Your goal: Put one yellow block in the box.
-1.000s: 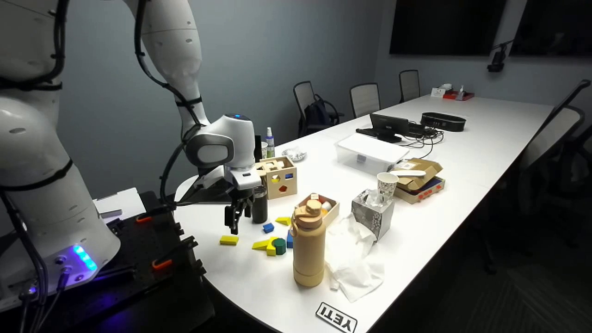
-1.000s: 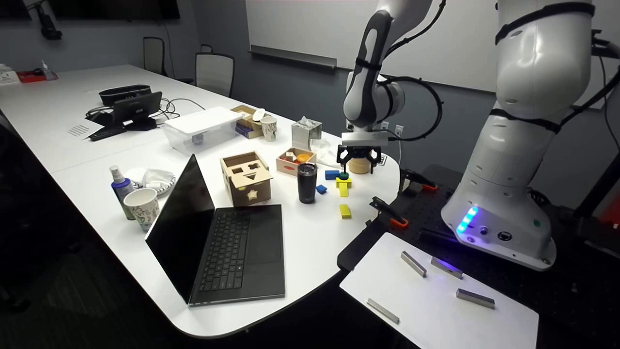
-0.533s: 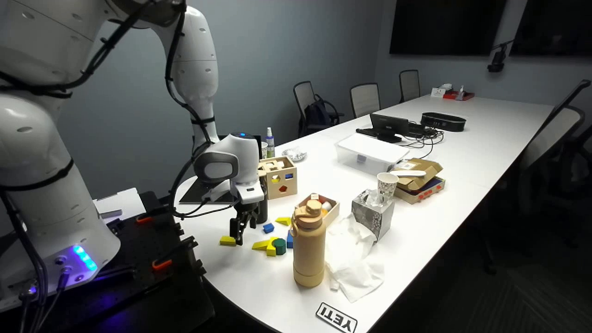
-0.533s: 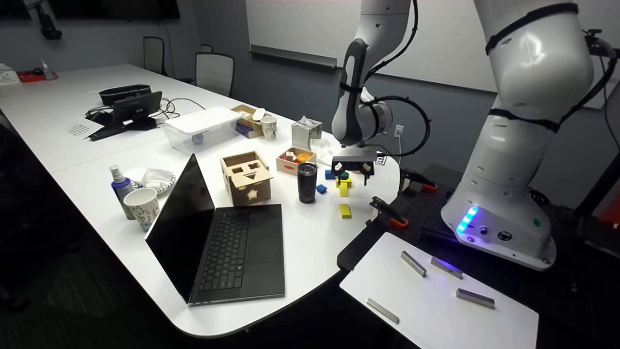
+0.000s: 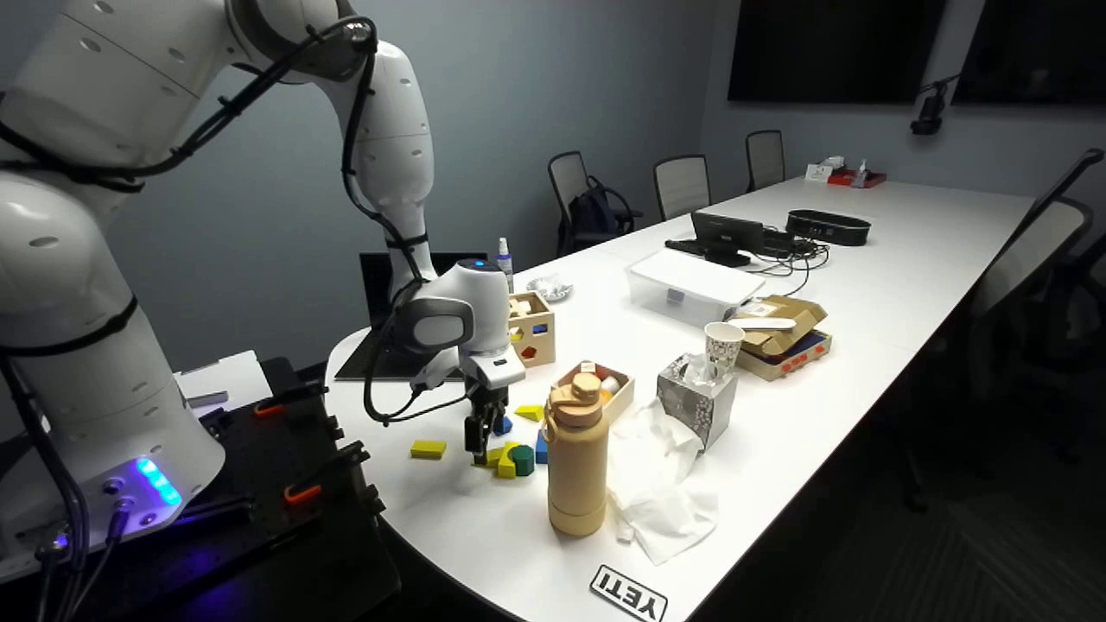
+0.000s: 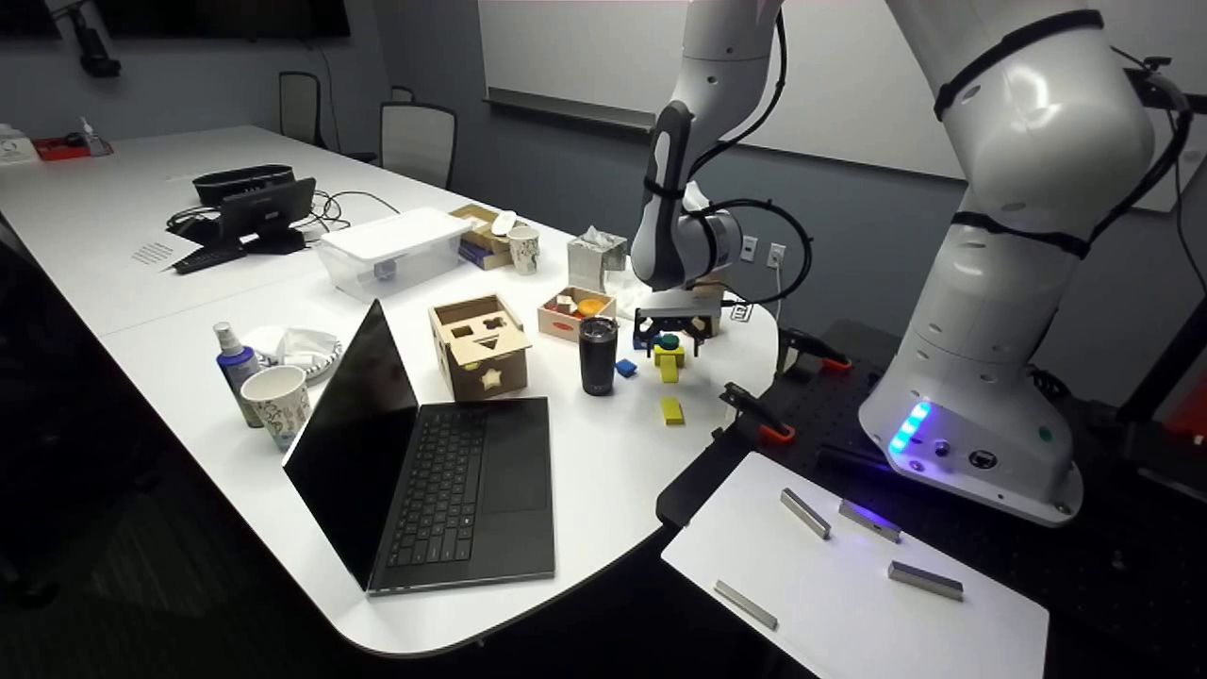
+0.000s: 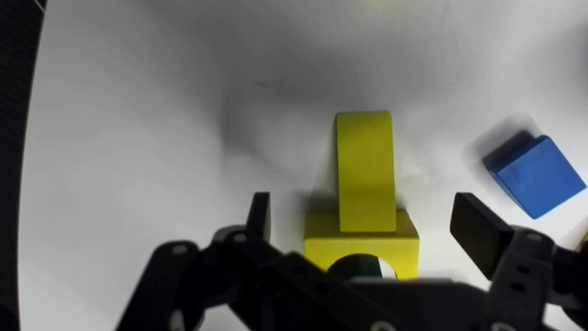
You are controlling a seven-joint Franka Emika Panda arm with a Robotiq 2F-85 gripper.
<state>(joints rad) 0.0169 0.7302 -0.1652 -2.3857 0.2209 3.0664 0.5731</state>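
Note:
My gripper (image 7: pixel 363 197) is open, its jaws wide apart and empty, above a long yellow block (image 7: pixel 366 170) and a yellow arch block (image 7: pixel 317 250) against its end. It shows low over these blocks in both exterior views (image 5: pixel 486 442) (image 6: pixel 670 347). The long yellow block (image 6: pixel 669 369) and arch block (image 5: pixel 507 468) lie on the table. A separate yellow rectangular block (image 5: pixel 428 449) lies nearby, also in the exterior view (image 6: pixel 671 411). Another yellow block (image 5: pixel 530 413) lies farther back. The box (image 5: pixel 544 347) is pale wood with shaped holes and a partly open top (image 6: pixel 514 370).
A green cylinder (image 5: pixel 522 460) stands by the arch block. A blue block (image 7: pixel 539 177) lies right of the jaws. A black tumbler (image 6: pixel 598 358) stands between blocks and box. A tan bottle (image 5: pixel 577 471), wooden tray (image 6: pixel 558 326), tissue box (image 5: pixel 700 410) and laptop (image 6: pixel 471 490) stand around.
My gripper has moved away from beside the separate yellow block, rightward in an exterior view, and lower, to over the long yellow block and arch. The blocks and box have not moved.

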